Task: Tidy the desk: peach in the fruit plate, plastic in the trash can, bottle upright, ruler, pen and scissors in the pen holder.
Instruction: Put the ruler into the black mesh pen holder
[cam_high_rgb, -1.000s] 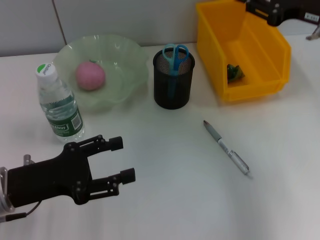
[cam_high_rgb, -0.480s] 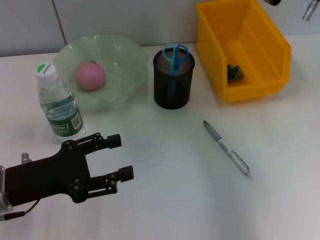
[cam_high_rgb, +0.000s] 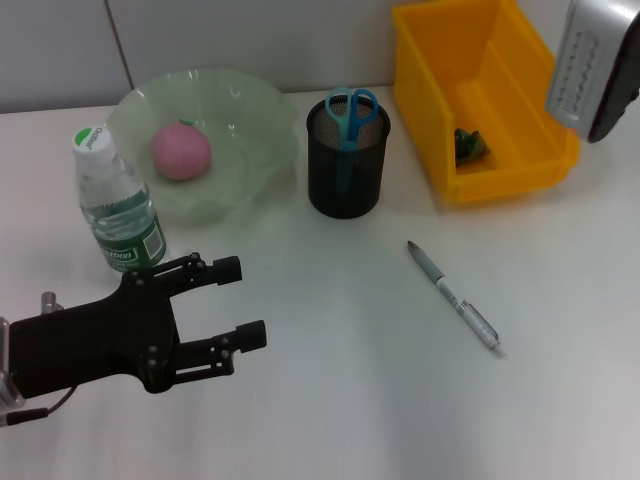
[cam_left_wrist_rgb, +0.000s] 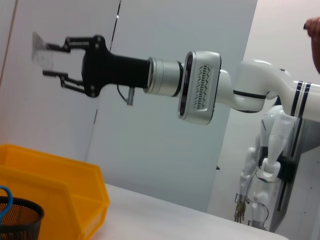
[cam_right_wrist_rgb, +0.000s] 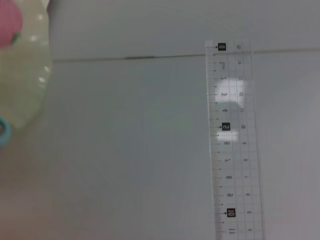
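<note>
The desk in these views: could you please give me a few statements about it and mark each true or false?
1. The peach lies in the fruit plate. True.
2. The pen stands in the pen holder. False: it lies on the desk.
3. The bottle stands upright. True.
4. The right gripper holds the scissors. False: it holds the ruler; the scissors are in the holder.
5. The left gripper has its fingers shut. False: open, empty.

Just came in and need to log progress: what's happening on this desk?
The right claw is raised above the yellow bin, shut on a clear ruler. The left claw hovers open near the upright bottle. The peach sits in the plate, scissors in the holder; the pen lies loose.
</note>
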